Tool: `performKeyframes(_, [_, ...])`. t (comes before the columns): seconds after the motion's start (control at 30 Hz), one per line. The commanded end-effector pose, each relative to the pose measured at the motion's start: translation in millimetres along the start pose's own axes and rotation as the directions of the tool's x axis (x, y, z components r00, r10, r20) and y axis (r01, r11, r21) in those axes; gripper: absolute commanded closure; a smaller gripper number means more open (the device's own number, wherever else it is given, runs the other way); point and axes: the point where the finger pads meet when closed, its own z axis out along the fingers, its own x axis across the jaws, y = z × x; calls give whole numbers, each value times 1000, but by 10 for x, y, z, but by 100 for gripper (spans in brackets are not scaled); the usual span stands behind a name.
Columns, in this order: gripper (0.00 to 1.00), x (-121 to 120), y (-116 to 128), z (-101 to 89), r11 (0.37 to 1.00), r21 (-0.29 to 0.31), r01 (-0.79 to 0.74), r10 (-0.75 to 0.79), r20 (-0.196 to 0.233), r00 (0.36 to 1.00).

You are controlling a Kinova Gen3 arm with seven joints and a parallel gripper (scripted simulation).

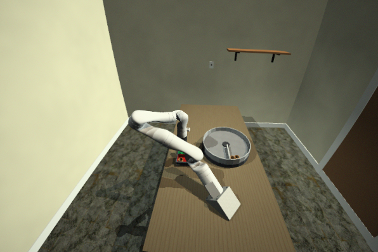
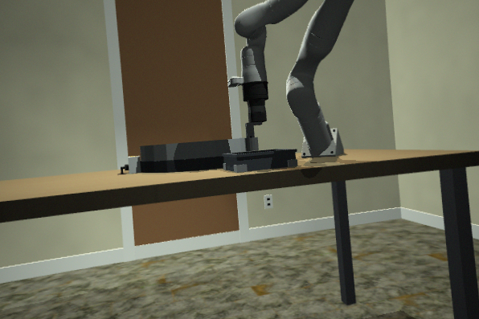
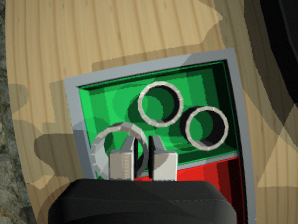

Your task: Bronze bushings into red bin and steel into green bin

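In the wrist view my gripper (image 3: 143, 150) is shut on the wall of a steel bushing (image 3: 115, 144), a grey ring held low over the left part of the green bin (image 3: 158, 117). Two more steel bushings (image 3: 160, 104) (image 3: 206, 127) lie in the green bin. The red bin (image 3: 220, 185) sits just beside it, mostly hidden under the gripper. In the top view the arm hangs over the bins (image 1: 181, 157), left of the grey turntable (image 1: 225, 146), where bronze bushings (image 1: 234, 157) rest near the front rim. In the exterior view the gripper (image 2: 251, 141) stands just above the bin tray (image 2: 260, 159).
The arm's base (image 1: 224, 204) stands on the wooden table toward the front. The turntable's raised rim (image 2: 189, 154) lies right beside the bins. The table's left edge (image 1: 160, 171) is close to the bins.
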Motion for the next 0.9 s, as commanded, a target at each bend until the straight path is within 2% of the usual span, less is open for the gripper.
performKeyframes(0.0, [100,-1,-3,10,1000,1,0,0,0,1000])
performKeyframes(0.87, [100,-5,-4,179,1000,0,0,0,0,1000])
